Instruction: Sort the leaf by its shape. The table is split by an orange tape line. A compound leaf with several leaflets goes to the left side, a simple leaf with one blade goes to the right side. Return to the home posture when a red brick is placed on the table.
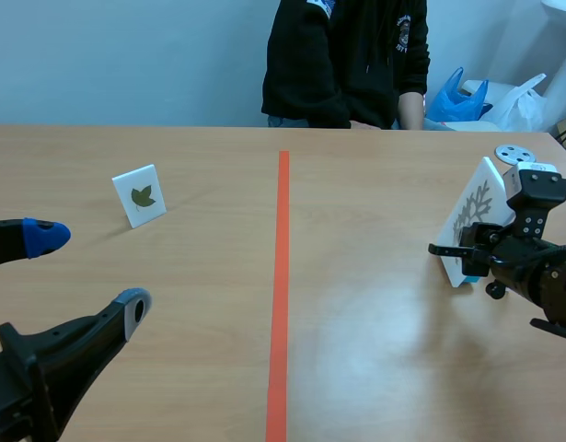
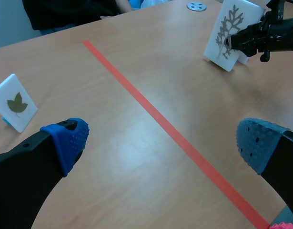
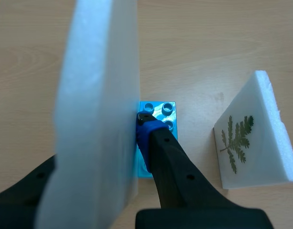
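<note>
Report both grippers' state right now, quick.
Left gripper: open, holding nothing.
Right gripper: shut on the white leaf card.

Wide-spread left tool [image 2: 161, 140] astride orange tape line [image 2: 151, 112], small leaf card [image 2: 15, 102] beside it.

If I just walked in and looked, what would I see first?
Probably the bright orange tape line running down the middle of the table. Next, the right claw, shut on a big white card with a feathery leaf on the right side. Over on the left side stands a small card with one green leaf.
</note>
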Motion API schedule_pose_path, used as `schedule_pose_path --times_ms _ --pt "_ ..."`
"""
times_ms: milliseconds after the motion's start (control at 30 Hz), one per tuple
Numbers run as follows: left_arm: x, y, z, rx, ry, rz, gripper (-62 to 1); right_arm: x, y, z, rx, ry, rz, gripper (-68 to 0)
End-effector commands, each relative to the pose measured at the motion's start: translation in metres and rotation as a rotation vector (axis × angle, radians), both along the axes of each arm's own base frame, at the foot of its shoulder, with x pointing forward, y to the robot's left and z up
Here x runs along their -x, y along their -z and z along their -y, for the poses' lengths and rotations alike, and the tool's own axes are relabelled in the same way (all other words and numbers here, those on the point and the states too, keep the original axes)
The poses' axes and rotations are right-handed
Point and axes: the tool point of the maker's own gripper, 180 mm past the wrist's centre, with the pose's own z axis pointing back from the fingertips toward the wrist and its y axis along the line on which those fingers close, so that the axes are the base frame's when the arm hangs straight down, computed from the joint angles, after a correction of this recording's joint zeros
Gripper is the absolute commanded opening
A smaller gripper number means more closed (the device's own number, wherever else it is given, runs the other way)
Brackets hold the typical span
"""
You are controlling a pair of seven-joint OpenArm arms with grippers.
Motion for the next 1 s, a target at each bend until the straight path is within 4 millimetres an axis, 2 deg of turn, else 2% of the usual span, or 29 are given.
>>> schedule_pose_path --times_ms 0,267,467,567,700,967 --pt "-0.001 -0.006 0.001 0.016 -0.002 0.018 1.4 -0.011 -0.020 0.002 0.013 -0.010 0.058 -62.1" --pt "-0.001 -0.006 0.001 0.016 -0.002 0.018 1.4 -0.006 -0.015 0.001 0.012 -0.010 0.051 -43.1" --pt "-0.001 -0.006 0.001 0.016 -0.002 0.018 1.4 -0.010 -0.027 0.002 0.023 -0.012 0.127 -19.5" --pt "-0.001 -0.006 0.001 0.016 -0.002 0.018 1.4 -0.011 -0.033 0.001 0.032 -0.017 0.151 -12.3" --pt "-0.001 -0.006 0.001 0.016 -0.002 0.018 1.4 -0.015 -0.043 0.000 0.037 -0.023 0.175 -9.7" --pt "-0.001 -0.006 0.001 0.016 -0.002 0.018 1.4 -0.022 -0.095 -0.005 0.096 -0.056 0.256 -9.7"
